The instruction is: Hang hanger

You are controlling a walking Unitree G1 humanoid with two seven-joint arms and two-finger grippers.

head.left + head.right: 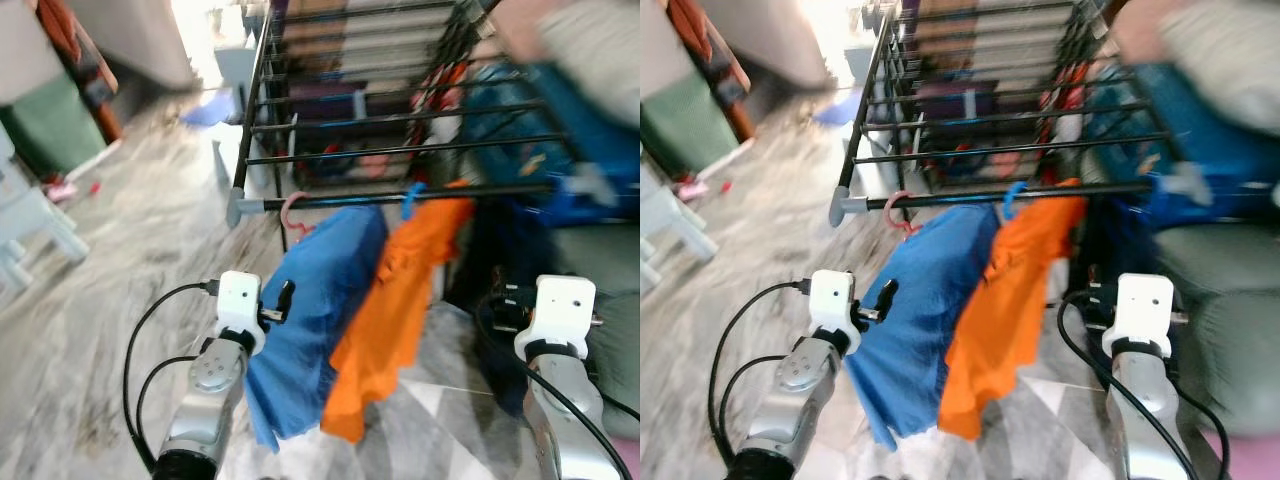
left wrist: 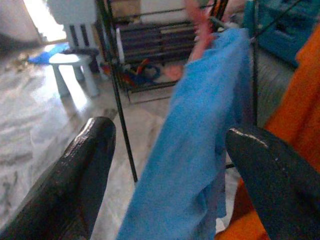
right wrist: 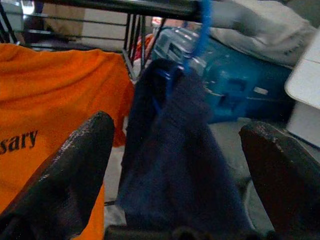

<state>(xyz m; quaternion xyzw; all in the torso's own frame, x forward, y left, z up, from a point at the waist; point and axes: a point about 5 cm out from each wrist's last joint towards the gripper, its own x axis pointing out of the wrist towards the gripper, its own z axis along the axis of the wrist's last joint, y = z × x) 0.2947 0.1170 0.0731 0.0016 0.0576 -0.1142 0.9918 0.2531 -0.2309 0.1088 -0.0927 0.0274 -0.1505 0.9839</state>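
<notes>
Just ahead of the wide-open left hand [image 2: 165, 165], a blue garment [image 1: 310, 310] is being hung by its pink hanger [image 1: 293, 212] from the rack's front rail [image 1: 420, 195], running crosswise.

Both eye views are motion-blurred. The dark garment [image 3: 180, 165] hides most of its blue hanger [image 3: 200, 35]. The orange shirt [image 3: 50, 130] is cut by the frame edge, its print reading only "sary". Items under the drying rack [image 1: 400, 150] are unreadable.

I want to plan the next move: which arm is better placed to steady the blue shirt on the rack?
Left. The left pincer is open, facing the blue shirt.
</notes>
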